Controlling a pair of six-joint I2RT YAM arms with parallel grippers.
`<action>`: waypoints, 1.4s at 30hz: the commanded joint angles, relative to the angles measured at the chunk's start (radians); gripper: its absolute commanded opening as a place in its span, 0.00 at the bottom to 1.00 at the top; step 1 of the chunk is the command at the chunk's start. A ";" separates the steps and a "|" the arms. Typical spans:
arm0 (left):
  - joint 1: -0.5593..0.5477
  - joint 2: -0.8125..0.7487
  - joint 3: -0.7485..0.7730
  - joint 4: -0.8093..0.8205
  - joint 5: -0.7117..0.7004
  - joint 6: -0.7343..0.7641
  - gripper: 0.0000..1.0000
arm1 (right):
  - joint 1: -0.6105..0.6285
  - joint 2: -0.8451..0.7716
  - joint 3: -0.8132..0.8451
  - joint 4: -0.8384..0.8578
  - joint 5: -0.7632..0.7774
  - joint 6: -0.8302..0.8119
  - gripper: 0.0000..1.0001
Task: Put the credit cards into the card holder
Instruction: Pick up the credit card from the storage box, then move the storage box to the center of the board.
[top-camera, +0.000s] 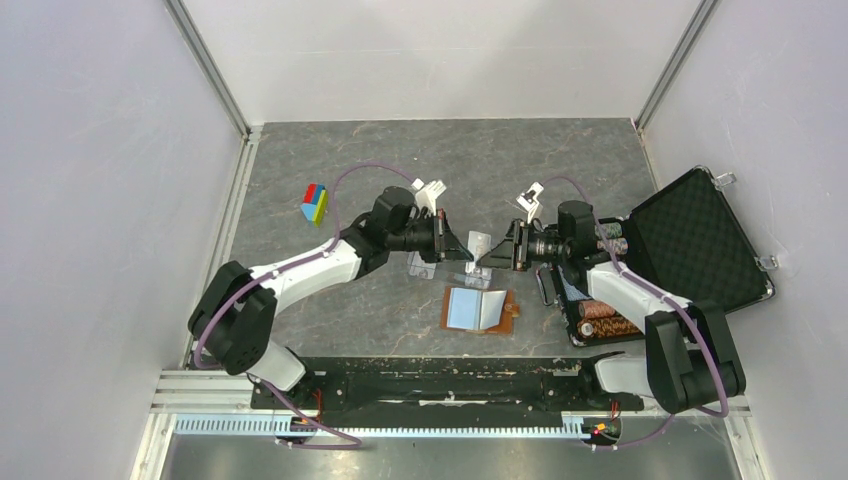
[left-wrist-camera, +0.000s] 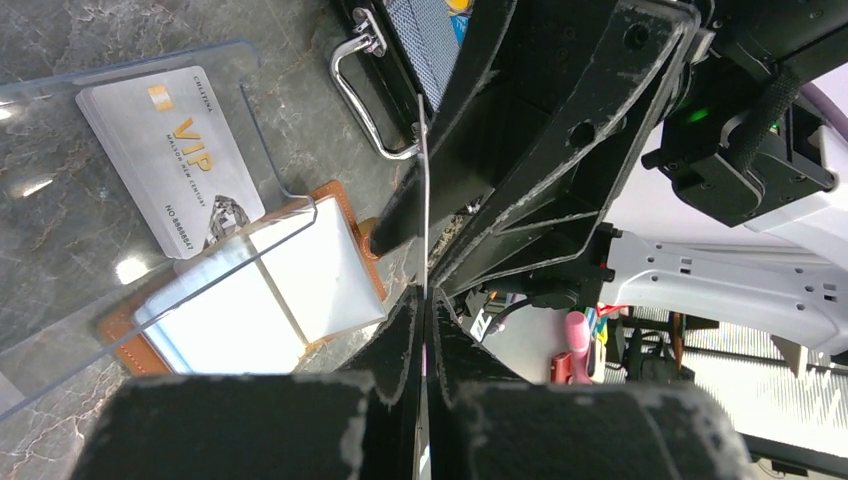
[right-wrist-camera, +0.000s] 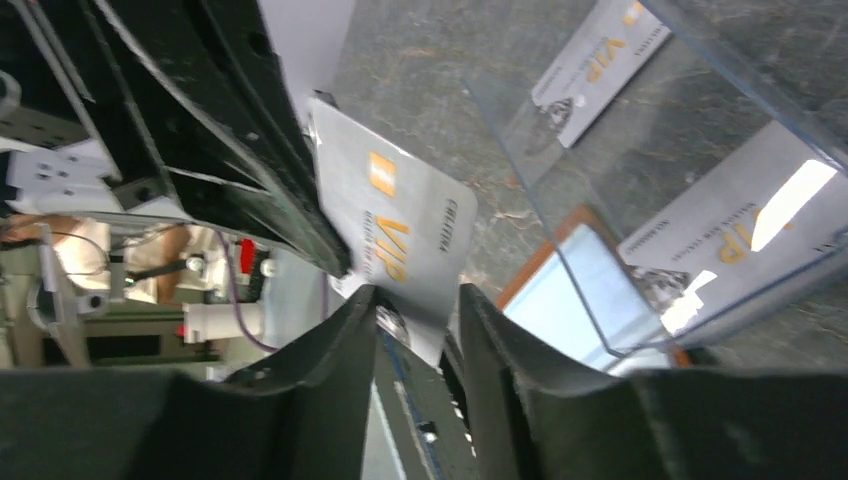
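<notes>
the left end effector (top-camera: 458, 248) is clenching a credit card (right-wrist-camera: 400, 225) by one edge, its two fingers pressing flat against the card's faces, so that the left wrist camera is seeing the card only as a thin line running between them. the right end effector (top-camera: 497, 256) is facing the left one from the other side and is standing released: in the right wrist view its fingers (right-wrist-camera: 330, 390) are sitting apart with a clear gap, and the card's free corner is reaching down into that gap. the card's pale face with gold "vip" lettering is showing toward the right wrist camera. both end effectors are meeting above the middle of the grey desk (top-camera: 400, 150), just beyond the card holder (top-camera: 482, 310), which is lying open and flat on the desk between the two arms, its pale inner panels facing up. a second credit card (left-wrist-camera: 170, 160) is lying face up in the clear tray (left-wrist-camera: 262, 130), just beside the card holder. a black case (top-camera: 700, 245) is standing open at the right of the desk, and some coloured blocks (top-camera: 316, 203) are sitting well apart on the left.
</notes>
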 joint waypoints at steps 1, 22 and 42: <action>-0.003 -0.040 -0.024 0.076 0.044 -0.048 0.02 | -0.003 -0.023 -0.033 0.227 -0.033 0.134 0.30; -0.025 -0.110 -0.091 -0.403 -0.287 0.067 0.36 | 0.018 -0.035 -0.052 -0.276 0.154 -0.132 0.00; -0.074 0.354 0.275 -0.363 -0.327 0.071 0.31 | 0.045 -0.080 -0.114 -0.287 0.081 -0.170 0.00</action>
